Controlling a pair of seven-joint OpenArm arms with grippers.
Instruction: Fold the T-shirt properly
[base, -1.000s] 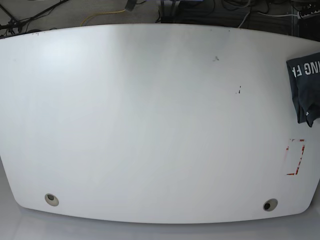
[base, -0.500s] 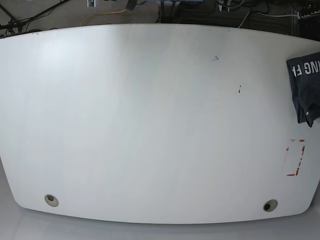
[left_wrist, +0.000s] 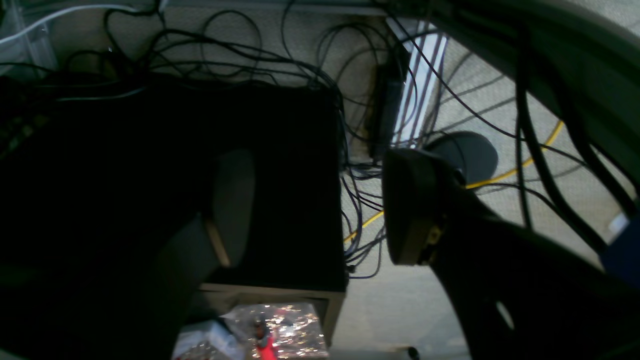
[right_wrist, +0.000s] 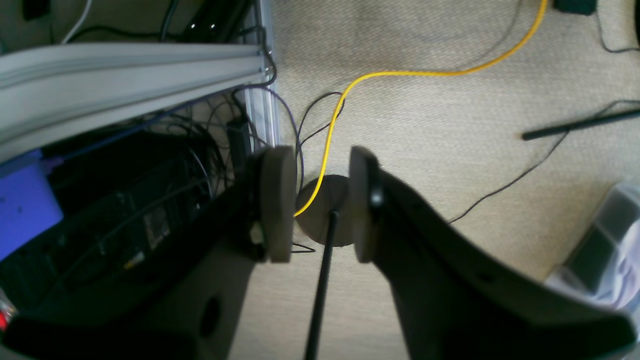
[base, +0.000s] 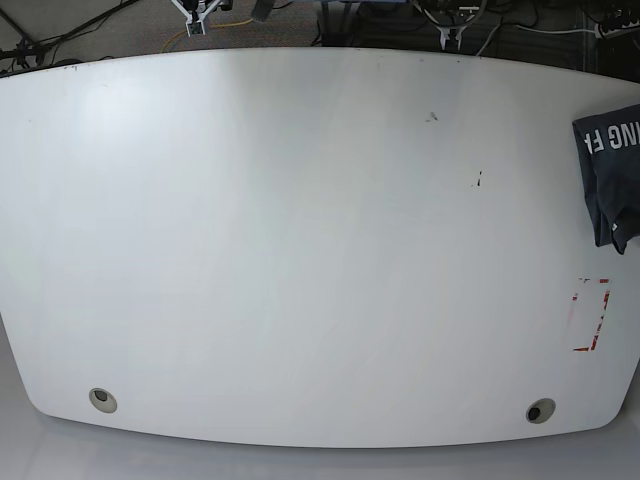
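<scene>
Left gripper (left_wrist: 315, 205) hangs with its two dark fingers spread wide apart, nothing between the pads. Right gripper (right_wrist: 315, 202) holds its fingers nearer together with a clear gap, also empty. In the base view, both appear only as small tips at the top edge.

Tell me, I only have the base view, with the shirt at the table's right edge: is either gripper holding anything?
Observer: No. The left wrist view shows the left gripper open, with nothing between its fingers.
Operator: And the right one?
Observer: The right wrist view shows the right gripper open and empty too, its fingers closer together than the left's.
Operator: What are they over?
Observer: Floor, not table. The right one hangs over beige carpet crossed by a yellow cable, and the left one over a dark box and tangled wires. The shirt appears in neither wrist view.
</scene>
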